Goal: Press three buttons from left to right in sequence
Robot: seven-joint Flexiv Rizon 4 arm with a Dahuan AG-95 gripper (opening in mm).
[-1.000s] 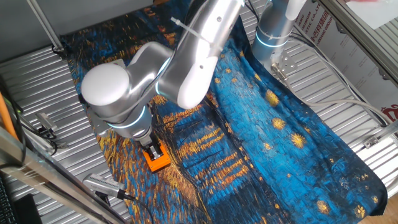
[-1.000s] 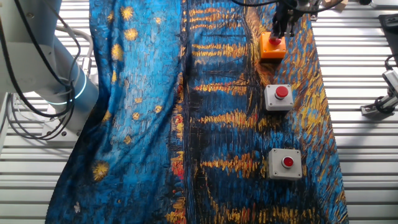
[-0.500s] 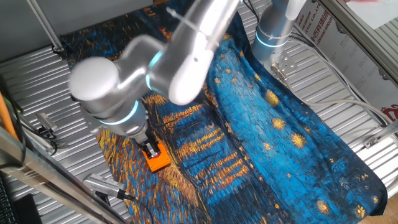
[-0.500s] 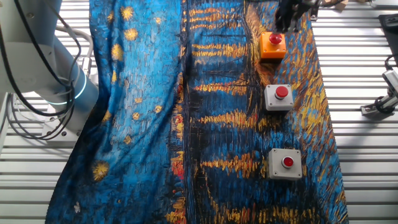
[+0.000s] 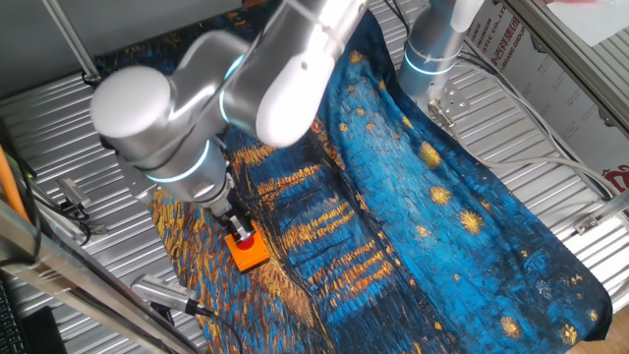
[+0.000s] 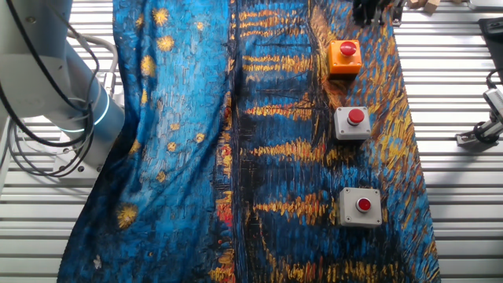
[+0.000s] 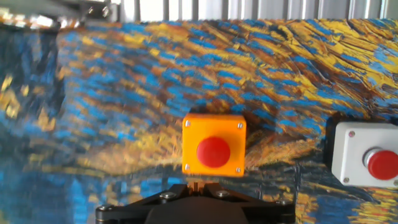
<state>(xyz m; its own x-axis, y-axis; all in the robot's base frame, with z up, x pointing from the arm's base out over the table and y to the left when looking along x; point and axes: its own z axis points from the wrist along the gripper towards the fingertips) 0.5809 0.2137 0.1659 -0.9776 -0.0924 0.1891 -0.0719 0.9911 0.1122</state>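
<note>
Here the orange-based button (image 7: 214,151) sits just beyond the jaws at 12 o'clock, apart from them, with a grey-based button (image 7: 368,160) at 3 o'clock; whether the jaws are parted is unclear.

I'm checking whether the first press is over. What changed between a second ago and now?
The tool lifted off the orange button and pulled back, toward the top edge in the other fixed view; a second ago it sat right on the red cap. Now the cap is uncovered. Nothing was gripped or released. All three buttons, including the two grey ones, and the cloth stayed put.
</note>
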